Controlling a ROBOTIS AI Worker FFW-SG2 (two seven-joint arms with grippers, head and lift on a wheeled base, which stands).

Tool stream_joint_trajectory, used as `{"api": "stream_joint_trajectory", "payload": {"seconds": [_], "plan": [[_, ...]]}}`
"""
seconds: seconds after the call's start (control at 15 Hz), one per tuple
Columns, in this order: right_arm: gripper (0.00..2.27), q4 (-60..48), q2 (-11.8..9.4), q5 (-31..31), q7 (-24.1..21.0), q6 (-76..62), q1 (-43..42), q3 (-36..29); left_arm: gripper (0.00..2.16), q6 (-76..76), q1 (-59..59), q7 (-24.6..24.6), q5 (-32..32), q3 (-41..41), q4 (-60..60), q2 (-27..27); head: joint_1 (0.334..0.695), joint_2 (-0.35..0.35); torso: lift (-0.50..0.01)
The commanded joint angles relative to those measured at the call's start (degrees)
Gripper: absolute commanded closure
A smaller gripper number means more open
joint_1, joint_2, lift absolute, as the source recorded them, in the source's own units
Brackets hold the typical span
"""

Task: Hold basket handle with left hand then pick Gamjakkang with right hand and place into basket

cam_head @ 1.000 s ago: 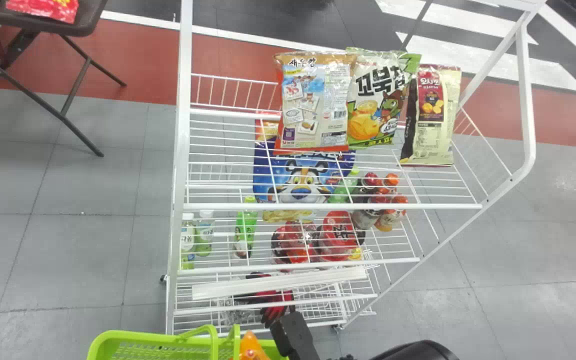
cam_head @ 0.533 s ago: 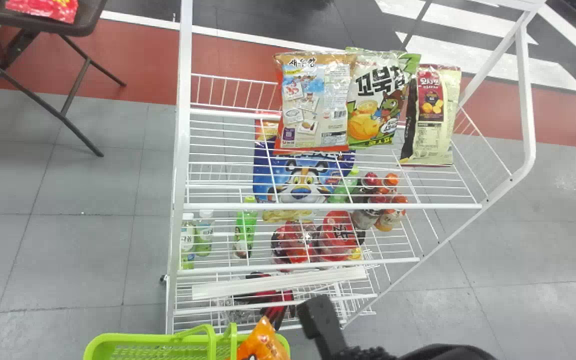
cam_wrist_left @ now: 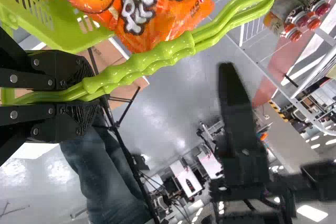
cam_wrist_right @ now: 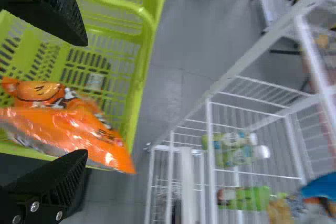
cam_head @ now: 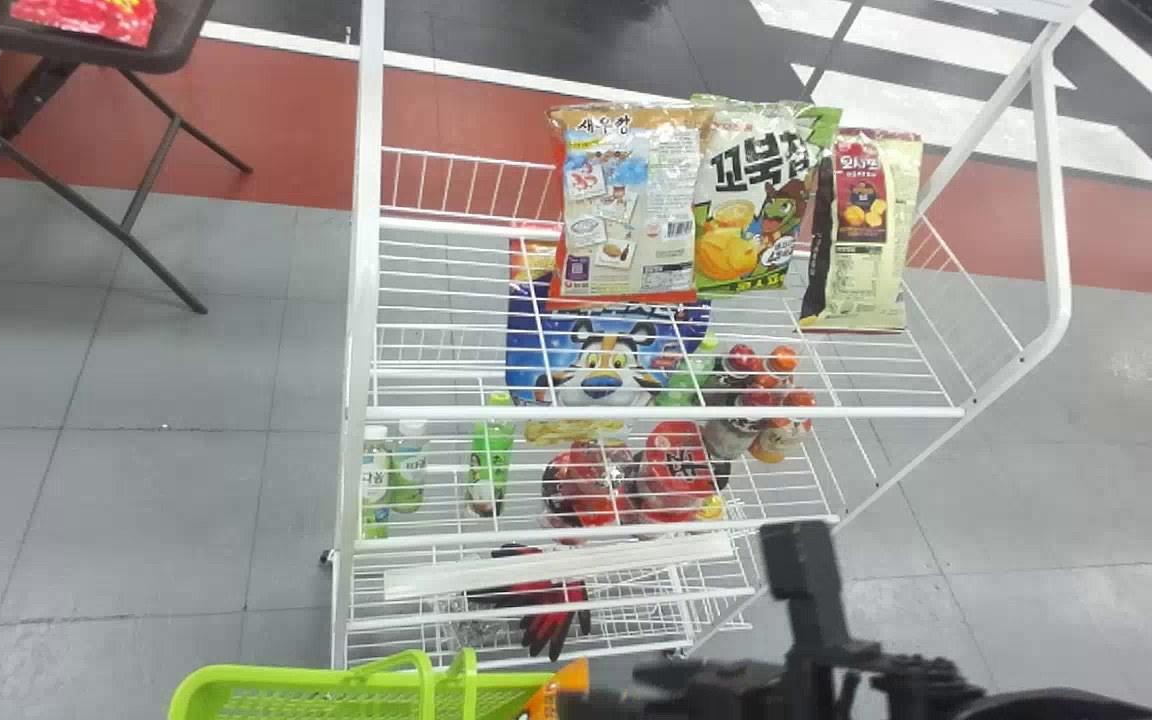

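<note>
one firm grip here: the left hand [cam_wrist_left: 86,95] is holding the basket handle [cam_wrist_left: 157,56], its fingers closed around it. at about five o'clock in the head view, the right hand [cam_head: 691,615] is wide, fingers spread well apart. and the orange gamjakkang bag [cam_head: 554,695]? that's at six o'clock, in the green basket [cam_head: 266,672], one end poking over the rim; the basket itself sits towards seven. whether the bag touches the right hand, i cannot tell. up the middle stands the white rack [cam_head: 656,412], with three snack bags [cam_head: 626,200] lined up between twelve and two, and a blue tiger packet [cam_head: 601,370] below them. over at ten o'clock, a red packet [cam_head: 86,18] lies on the dark counter [cam_head: 171,50].
</note>
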Motion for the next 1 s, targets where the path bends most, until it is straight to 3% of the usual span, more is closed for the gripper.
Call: {"api": "stream_joint_trajectory", "payload": {"seconds": [0.0,0.33,0.53,0.93], "plan": [[0.08,-1.0,1.8,-3.9,-0.3,-19.1,1.3,-3.6,2.13,0.0,-0.2,-0.1,0.0,-0.1,0.2,0.0,0.695,-0.35,-0.019],[0.08,7.6,3.9,-2.0,-3.9,-59.6,1.1,-0.5,2.13,-0.5,-0.5,-0.3,0.1,-0.1,0.7,0.0,0.695,-0.35,-0.019],[0.08,13.7,5.2,0.9,-7.0,-76.8,2.2,2.7,2.13,-0.7,-1.0,-0.4,0.4,-0.1,1.4,0.1,0.695,-0.35,-0.019],[0.08,14.0,6.6,3.4,-13.9,-76.6,4.4,4.8,2.13,-0.5,-1.5,-0.7,0.7,-0.1,1.8,0.4,0.695,-0.35,-0.019]]}}
